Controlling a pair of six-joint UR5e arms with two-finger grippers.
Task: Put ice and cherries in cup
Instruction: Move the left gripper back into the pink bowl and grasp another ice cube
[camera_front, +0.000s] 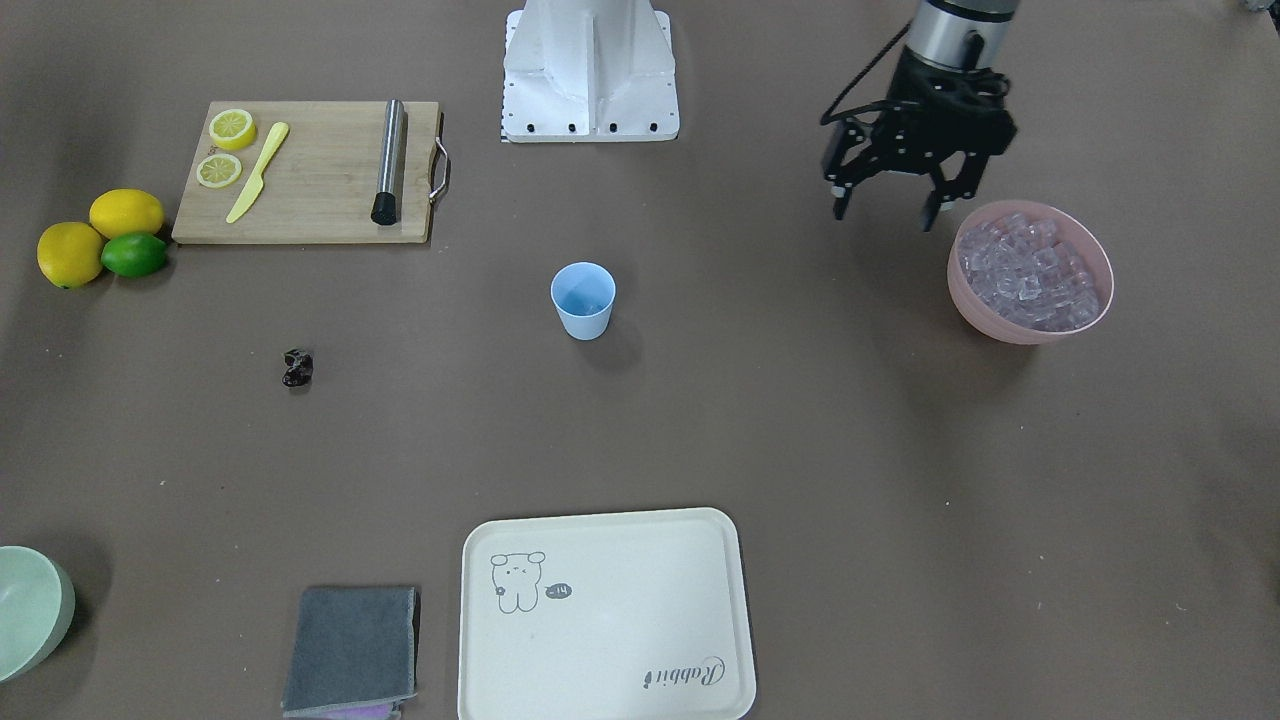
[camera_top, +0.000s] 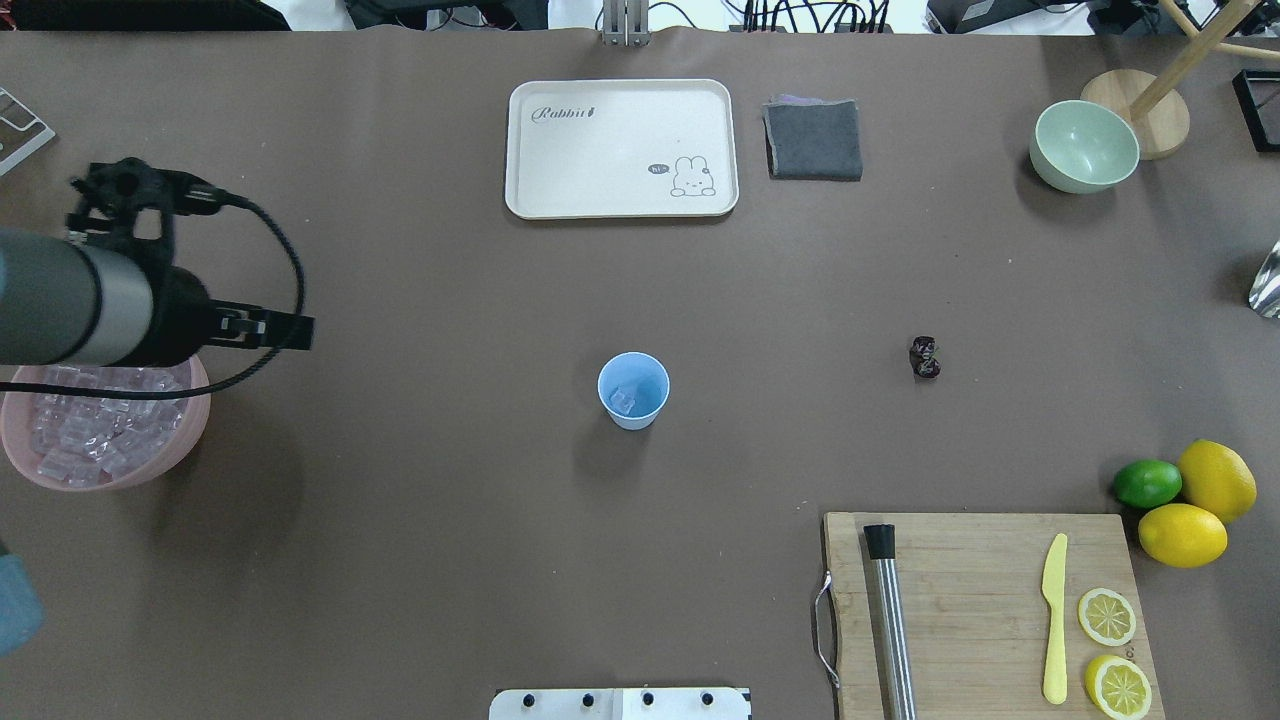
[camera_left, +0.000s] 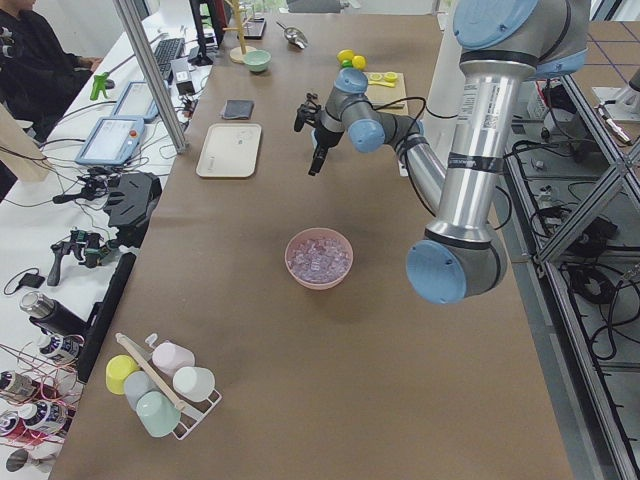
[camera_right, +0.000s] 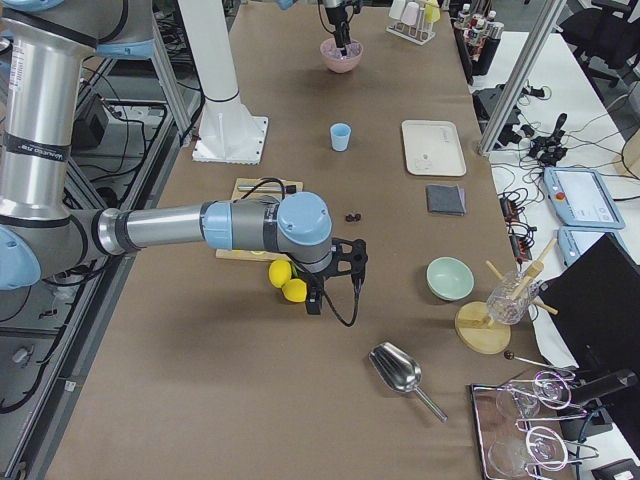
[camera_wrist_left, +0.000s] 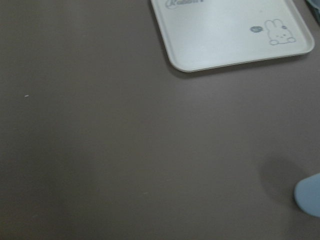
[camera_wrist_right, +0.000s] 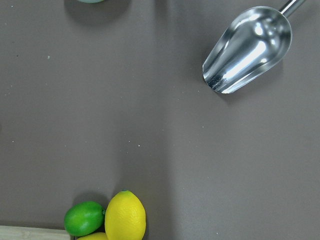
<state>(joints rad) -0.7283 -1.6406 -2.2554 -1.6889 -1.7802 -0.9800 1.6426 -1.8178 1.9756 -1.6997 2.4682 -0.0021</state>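
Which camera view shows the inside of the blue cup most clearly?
The overhead exterior view: it looks almost straight down into the cup, where ice lies on the bottom. The front-facing view sees the inside at a slant, contents unclear. Exterior right shows it small and far; the left wrist view, only an edge.

The table is covered in plain dull brown. The cup is rendered in unpatterned light blue. The ice is seen as clear with a faint pink cast (the bowl around it is pink). The cherries are shown as glossy near-black purple. The tray is coloured cream and printed with a line-drawn rabbit and dark script. A dark grey cloth, a pale green bowl, two yellow lemons and a green lime are also seen. The cutting board is finished in light wood grain, and the knife on it is yellow. The left gripper is black.
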